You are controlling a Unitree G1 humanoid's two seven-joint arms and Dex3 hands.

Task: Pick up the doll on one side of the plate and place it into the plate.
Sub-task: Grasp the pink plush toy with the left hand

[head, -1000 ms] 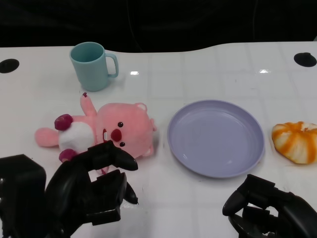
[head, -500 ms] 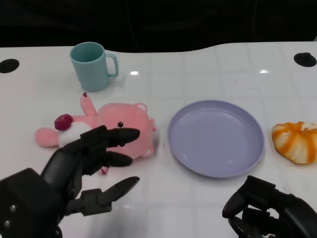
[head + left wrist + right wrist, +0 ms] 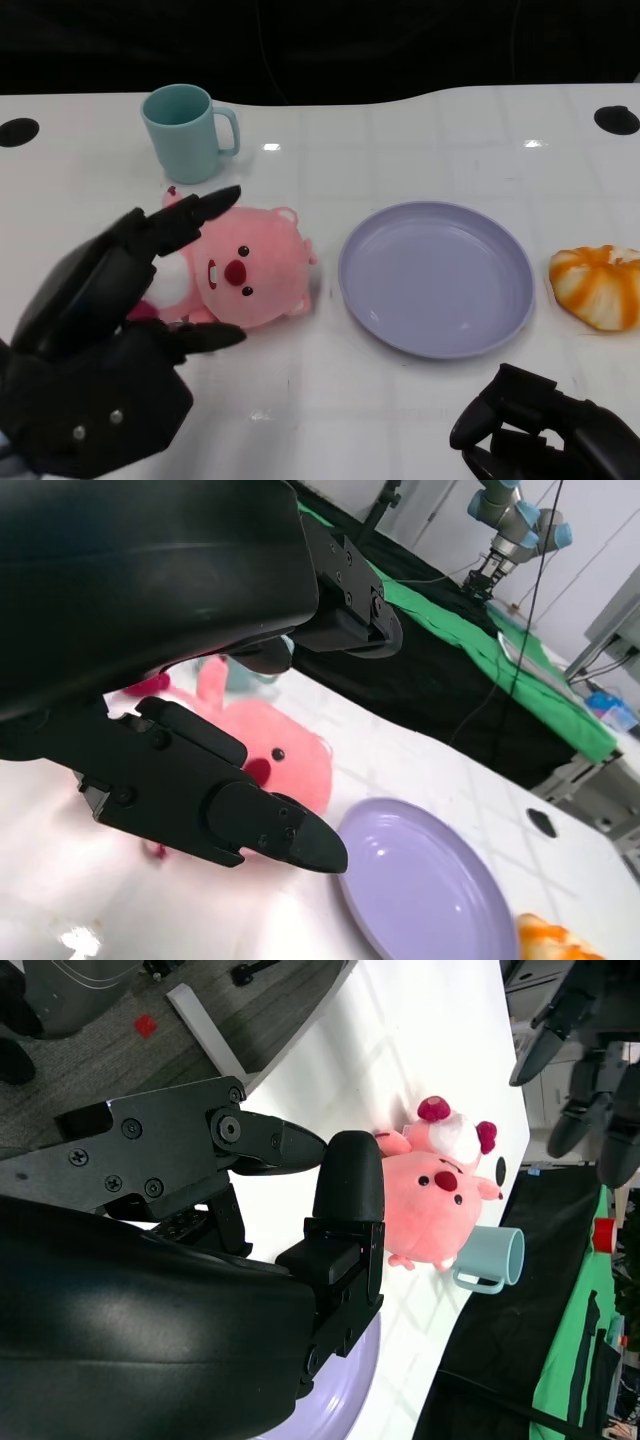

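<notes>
My left hand (image 3: 110, 330) has moved forward in the last second. Before, it was low and near my body with the fingers curled; now it is raised over the body end of the doll (image 3: 245, 268), and the fingers are spread wide apart, holding nothing. From my head view the palm hides the doll's legs, but much of the white belly and the pink face are visible. I cannot tell if any finger already touches the plush.

The doll has not moved. It lies on the white table (image 3: 420, 140), just beside the left edge of the purple plate (image 3: 436, 277), with the teal cup (image 3: 187, 132) behind it. The plate has nothing in it.

My right hand (image 3: 545, 435) stays low at the near edge of the table, fingers curled in on nothing.

So I judge the reach is almost complete, and the grasp is not yet made. Next I should lower the hand and close the fingers around the soft body.
</notes>
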